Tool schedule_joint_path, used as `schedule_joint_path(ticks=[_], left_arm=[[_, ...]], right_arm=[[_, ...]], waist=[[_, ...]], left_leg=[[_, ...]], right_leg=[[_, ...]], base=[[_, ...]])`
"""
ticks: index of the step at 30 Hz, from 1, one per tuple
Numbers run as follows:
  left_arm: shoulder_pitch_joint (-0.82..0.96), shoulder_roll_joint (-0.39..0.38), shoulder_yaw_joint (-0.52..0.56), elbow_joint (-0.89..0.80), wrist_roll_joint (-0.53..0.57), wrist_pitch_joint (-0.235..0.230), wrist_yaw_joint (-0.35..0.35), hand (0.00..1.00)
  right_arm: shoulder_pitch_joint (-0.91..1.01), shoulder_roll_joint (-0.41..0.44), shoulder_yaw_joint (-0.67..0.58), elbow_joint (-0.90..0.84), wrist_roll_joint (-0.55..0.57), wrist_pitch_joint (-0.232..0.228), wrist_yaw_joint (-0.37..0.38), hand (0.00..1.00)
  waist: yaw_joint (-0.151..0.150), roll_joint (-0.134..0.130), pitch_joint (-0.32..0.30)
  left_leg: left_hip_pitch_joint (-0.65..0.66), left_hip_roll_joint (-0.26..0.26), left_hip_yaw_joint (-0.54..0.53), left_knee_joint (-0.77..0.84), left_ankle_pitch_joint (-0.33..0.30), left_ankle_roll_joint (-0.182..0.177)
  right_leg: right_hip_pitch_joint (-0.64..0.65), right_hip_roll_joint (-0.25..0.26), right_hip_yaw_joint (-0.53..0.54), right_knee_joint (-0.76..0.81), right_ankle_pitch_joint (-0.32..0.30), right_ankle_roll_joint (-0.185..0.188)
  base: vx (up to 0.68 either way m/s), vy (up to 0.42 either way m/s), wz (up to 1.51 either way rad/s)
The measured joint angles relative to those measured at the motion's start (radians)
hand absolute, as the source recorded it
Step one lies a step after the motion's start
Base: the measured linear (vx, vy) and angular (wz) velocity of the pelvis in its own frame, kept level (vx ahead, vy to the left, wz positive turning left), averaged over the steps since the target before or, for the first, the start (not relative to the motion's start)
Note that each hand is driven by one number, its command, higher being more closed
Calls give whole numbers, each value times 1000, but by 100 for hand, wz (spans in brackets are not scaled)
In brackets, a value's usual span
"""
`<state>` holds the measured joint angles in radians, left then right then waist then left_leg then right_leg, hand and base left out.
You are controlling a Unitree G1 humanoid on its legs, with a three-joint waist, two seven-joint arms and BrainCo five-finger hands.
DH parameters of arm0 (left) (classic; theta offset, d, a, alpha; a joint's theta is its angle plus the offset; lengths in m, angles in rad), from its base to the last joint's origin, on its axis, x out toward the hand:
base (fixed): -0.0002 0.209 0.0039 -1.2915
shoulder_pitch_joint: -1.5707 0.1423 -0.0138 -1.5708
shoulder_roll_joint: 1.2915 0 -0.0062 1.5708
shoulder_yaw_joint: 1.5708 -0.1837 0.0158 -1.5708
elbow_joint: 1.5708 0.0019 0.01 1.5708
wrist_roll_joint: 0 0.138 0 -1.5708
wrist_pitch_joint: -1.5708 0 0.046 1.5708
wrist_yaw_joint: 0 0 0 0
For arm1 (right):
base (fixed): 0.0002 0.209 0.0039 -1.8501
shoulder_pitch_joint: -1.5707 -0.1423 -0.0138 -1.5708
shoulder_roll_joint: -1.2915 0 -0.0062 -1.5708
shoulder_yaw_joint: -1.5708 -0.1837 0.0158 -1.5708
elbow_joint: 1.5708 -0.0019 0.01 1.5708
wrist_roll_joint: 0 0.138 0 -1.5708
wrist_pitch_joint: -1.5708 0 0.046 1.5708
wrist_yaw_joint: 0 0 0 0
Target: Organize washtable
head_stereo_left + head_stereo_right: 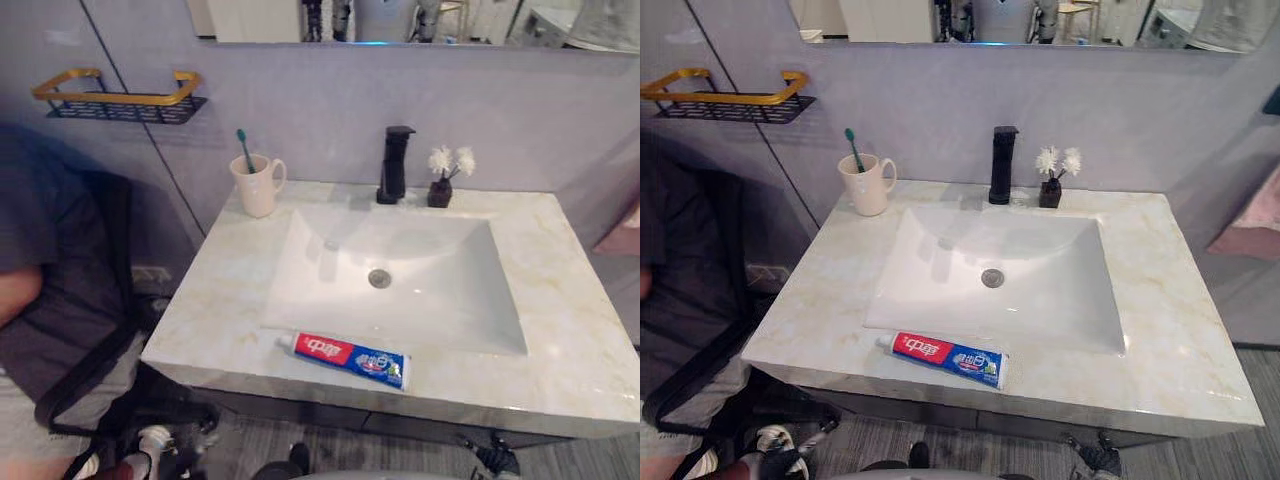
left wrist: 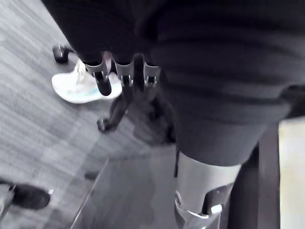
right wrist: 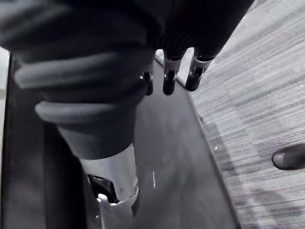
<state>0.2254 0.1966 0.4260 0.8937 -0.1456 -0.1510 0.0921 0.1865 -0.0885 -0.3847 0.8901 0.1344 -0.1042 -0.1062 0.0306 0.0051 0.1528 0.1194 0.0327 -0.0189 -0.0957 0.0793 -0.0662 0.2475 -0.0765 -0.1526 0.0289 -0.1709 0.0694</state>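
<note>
We note the washtable [image 1: 230,290], a pale marble top, across the middle of the left eye view, with a white rectangular basin [image 1: 420,290] set into its centre. The toothpaste tube [image 1: 350,358] lies flat on the front strip of the top, at lower centre of the frame, just beside the front edge of the basin, cap end towards the upper left. At upper left of the top stands a cream cup [image 1: 256,187] with a green toothbrush [image 1: 243,148] upright in it. A black faucet [image 1: 394,163] stands behind the basin at upper centre; just right of it is a small dark vase of white flowers [image 1: 447,175]. A gold-and-black wall shelf [image 1: 120,100] is mounted at upper left. A seated person [image 1: 40,250] occupies the left edge.

In the left wrist view, the left hand [image 2: 102,76] hangs over grey floor [image 2: 33,119], fingers relaxed and apart from any object; a white shoe [image 2: 83,86] lies beyond them. In the right wrist view, the right hand [image 3: 167,78] hangs likewise, fingers loosely extended, grasping nothing.
</note>
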Motion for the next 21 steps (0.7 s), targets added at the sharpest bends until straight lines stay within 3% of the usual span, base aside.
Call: schedule_joint_path(ticks=[4,8,9,10,12,13,15,18,21], left_arm=[[2,64,101,-75,1,1,8,0],[36,63,125,-482,-2,-2,46,0],[38,63,125,-597,-9,-12,57,0],[38,63,126,-726,-17,-15,70,0],[38,52,127,-895,-18,-25,85,0],[35,40,126,-1038,-12,-50,90,0],[32,40,122,-1144,5,-73,92,0],[24,43,35,-1303,43,-114,106,0],[8,77,-198,-1413,130,-134,90,0]], right_arm=[[22,-5,-3,-1,0,1,-1,0],[74,-5,-3,-17,-3,2,-5,0],[86,-7,-4,-17,-7,2,-5,0],[95,-6,-4,-17,-8,2,-6,0],[111,-6,-11,-33,-9,4,-7,0],[129,-7,-17,-54,-9,4,-7,0],[129,-10,-23,-54,-9,4,-7,0],[129,-14,-22,-54,-9,4,-3,0],[129,-35,-8,-53,-7,4,9,0]], waist=[[16,6,1],[44,12,3],[49,2,-2],[55,17,4],[60,14,-1],[60,30,-3],[59,44,-5],[38,59,-14],[30,68,-20]], left_leg=[[-2,-2,-16,1,0,0],[-32,-17,-67,28,0,0],[-41,-22,-84,40,-2,2],[-50,-25,-95,49,-3,3],[-67,-33,-118,75,-10,6],[-79,-38,-129,90,-13,8],[-85,-40,-137,103,-15,9],[-88,-45,-166,113,-14,9],[-99,-46,-171,133,-14,9]], right_leg=[[10,-8,-55,-4,-9,14],[20,-32,-175,4,-6,20],[25,-32,-191,2,-6,19],[26,-32,-202,1,-6,19],[29,-33,-221,2,-5,18],[32,-34,-236,2,-5,17],[35,-33,-242,2,-2,14],[45,-29,-263,-1,-2,12],[45,-25,-263,-5,4,10]], base=[[-1,-36,16],[17,-17,30],[40,-35,57],[28,-29,39],[-4,-16,30],[-20,-10,27],[-43,-5,22],[-62,-6,20],[-83,16,3]])
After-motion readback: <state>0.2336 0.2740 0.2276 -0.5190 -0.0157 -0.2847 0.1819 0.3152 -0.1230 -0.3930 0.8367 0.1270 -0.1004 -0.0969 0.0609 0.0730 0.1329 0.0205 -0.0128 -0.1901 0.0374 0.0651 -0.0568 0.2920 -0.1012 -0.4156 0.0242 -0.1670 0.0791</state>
